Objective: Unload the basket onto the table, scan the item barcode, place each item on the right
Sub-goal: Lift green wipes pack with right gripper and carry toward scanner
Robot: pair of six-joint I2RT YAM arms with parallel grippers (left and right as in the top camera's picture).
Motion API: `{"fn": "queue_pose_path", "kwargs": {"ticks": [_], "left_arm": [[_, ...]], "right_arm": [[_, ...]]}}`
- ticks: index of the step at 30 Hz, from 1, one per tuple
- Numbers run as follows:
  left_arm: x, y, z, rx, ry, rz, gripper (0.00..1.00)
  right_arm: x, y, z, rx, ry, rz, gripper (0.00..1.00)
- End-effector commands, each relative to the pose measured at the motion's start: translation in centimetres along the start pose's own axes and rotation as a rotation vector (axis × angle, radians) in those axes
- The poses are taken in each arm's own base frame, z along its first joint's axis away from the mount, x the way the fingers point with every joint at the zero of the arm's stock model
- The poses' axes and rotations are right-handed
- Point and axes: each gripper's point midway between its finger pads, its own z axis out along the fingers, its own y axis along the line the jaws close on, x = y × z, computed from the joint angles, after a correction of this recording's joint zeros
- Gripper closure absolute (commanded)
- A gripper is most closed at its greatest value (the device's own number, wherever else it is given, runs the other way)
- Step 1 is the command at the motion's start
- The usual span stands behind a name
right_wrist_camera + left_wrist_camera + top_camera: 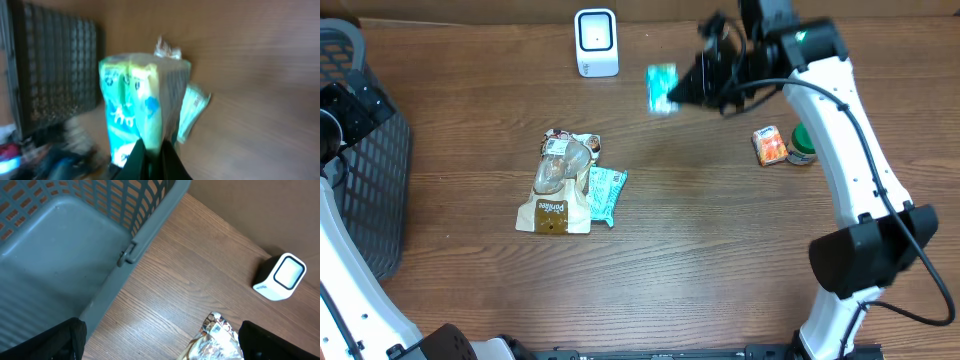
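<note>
My right gripper (682, 90) (152, 150) is shut on the lower edge of a teal and green packet (662, 88) (142, 105), holding it above the table. The packet hangs to the right of the white barcode scanner (596, 42) (280, 276), which stands at the back of the table. The right wrist view is blurred, and no barcode shows on the packet. My left gripper (358, 108) (160, 347) is open at the far left, beside the basket, with nothing between its fingers.
A dark grey mesh basket (365, 190) (60, 255) stands at the left edge. A pile of snack bags (560, 185), including a foil bag (215, 340) and a teal packet (605, 192), lies mid-table. An orange packet (770, 146) and a green item (803, 148) lie at the right.
</note>
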Motion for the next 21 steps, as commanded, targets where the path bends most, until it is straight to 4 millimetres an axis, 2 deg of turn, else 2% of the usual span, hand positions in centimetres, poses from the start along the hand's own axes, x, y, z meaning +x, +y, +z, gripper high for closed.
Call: {"fn": "queue_pose_path", "kwargs": {"ticks": [1,7,8,11,13,16,21], "left_arm": [[-0.2,-0.1,-0.2,-0.001,-0.01,0.023,0.0],[-0.2,-0.1,-0.2,-0.001,-0.01,0.023,0.0],[-0.2,-0.1,-0.2,-0.001,-0.01,0.023,0.0],[-0.2,-0.1,-0.2,-0.001,-0.01,0.023,0.0],[-0.2,-0.1,-0.2,-0.001,-0.01,0.023,0.01],[-0.2,-0.1,-0.2,-0.001,-0.01,0.023,0.01],[-0.2,-0.1,-0.2,-0.001,-0.01,0.023,0.0]], "right_arm": [[-4.9,0.3,-1.9,0.269,-0.208,-0.096,0.96],[-10.8,-0.7,-0.8,0.563,-0.439,-0.277,0.96],[-12.3,-0.8,-0.1,0.63,-0.493,-0.324,0.96],[-14.9,-1.1,1.5,0.777,-0.582,-0.427,0.96],[-16.8,-1.6,3.0,0.891,-0.65,-0.499,0.96],[-18.8,-1.9,5.5,0.973,-0.693,-0.617,0.96],[-21.3,-2.4,9.8,1.045,-0.733,-0.811,0.96]]}}
